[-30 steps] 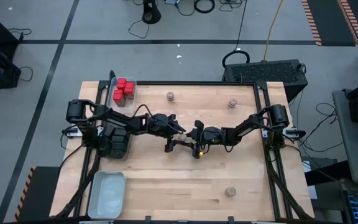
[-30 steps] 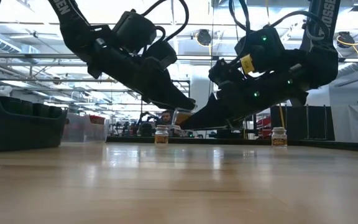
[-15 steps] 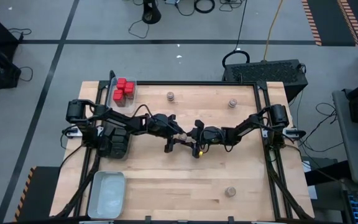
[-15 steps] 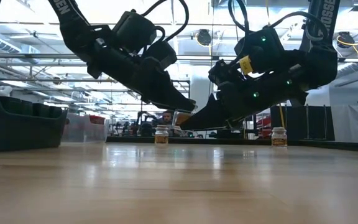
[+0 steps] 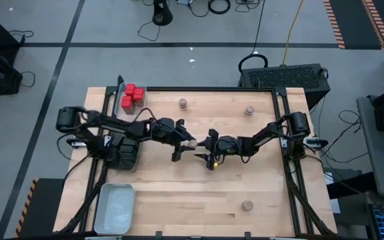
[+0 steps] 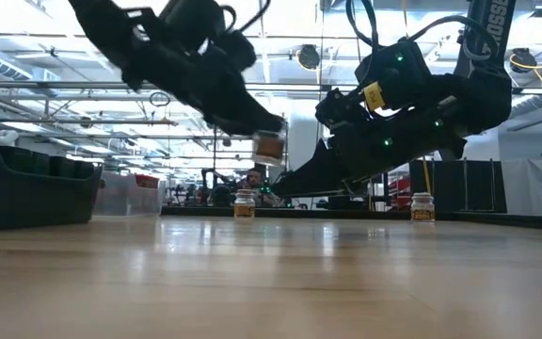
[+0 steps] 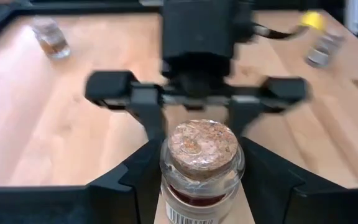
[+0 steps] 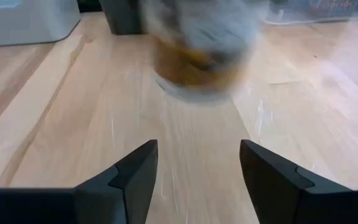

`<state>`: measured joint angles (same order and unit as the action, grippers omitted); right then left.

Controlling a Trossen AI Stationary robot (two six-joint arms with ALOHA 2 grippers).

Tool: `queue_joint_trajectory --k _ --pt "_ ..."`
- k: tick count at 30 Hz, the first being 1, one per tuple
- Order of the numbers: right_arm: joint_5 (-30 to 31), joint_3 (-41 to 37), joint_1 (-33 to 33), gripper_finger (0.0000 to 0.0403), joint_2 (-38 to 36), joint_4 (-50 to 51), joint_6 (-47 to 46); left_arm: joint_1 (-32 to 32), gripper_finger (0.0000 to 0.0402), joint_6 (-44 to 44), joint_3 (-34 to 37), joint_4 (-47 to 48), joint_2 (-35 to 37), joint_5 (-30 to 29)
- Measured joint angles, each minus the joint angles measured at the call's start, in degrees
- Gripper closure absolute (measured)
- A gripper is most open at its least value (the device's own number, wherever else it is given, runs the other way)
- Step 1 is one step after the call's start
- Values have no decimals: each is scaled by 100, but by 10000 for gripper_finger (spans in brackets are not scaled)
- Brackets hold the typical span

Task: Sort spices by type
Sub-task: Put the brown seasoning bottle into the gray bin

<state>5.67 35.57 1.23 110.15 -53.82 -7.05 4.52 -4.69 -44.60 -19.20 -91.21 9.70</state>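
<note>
— While the left gripper (image 7: 202, 186) pinched the cork-topped jar (image 7: 202, 163) between its fingers, where did that jar hang?

— Above the middle of the table (image 5: 179, 200), off the wood, just beside the right gripper (image 5: 202, 151), whose fingers stood spread with nothing between them. In the low view the jar (image 6: 269, 145) showed clear of the tabletop.

— And the other jars?

— Three stood loose on the boards, well apart from the held one: one (image 5: 183, 103) near the far edge, another (image 5: 249, 110) farther along that edge toward the right arm, and a third (image 5: 247, 205) near the front edge on the right arm's side.

— What did the trays hold?

— The clear tray (image 5: 121, 107) at the far left corner, well apart from the held jar, held the red blocks (image 5: 133, 95), packed close together. The dark bin (image 5: 127, 152) under the left arm was mostly hidden; I couldn't tell its contents. The pale tray (image 5: 115, 207) at the front left showed only its own bottom.

— What had changed from a second before?

— The two grippers had met tip to tip around the jar. Since then the left arm had drawn back toward its own side, carrying the jar higher, and the right fingers had let go and opened.
</note>
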Motion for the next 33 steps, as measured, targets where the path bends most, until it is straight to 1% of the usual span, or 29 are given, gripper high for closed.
queue_joint_trajectory --k 2,4,11,13,14,16,17,21,25,28,31,33 --pt "2 -2 0 195 0 17 1 -77 218 -4 2 444 288 189" --pt "3 -2 0 197 0 35 2 -174 218 -20 2 828 606 589" --pt "17 -4 0 197 2 53 0 -559 218 -41 2 2293 1775 3267" --pt "17 -4 0 197 2 52 -56 -736 218 -56 11 2804 2121 3707" --pt "17 -4 0 197 2 54 -93 -840 218 -20 76 2918 2299 3754" --pt "17 -7 0 197 2 56 -140 -1076 218 210 355 2886 2703 3637" --pt "19 -7 0 197 2 55 -168 -1210 218 388 538 2834 2917 3437" --pt "20 -7 0 197 7 53 -369 -1792 218 1380 1347 2463 3781 2480" --pt "22 -7 0 197 7 52 -413 -2504 218 2339 2060 2045 4562 1501" --pt "29 -7 -9 197 9 43 -413 -3133 218 2809 2456 1988 4989 852" --pt "35 -7 -11 197 9 39 -433 -3721 218 3045 2689 1967 5261 170" --pt "35 -7 -11 197 11 39 -440 -4092 218 3125 2765 1969 5358 -110"
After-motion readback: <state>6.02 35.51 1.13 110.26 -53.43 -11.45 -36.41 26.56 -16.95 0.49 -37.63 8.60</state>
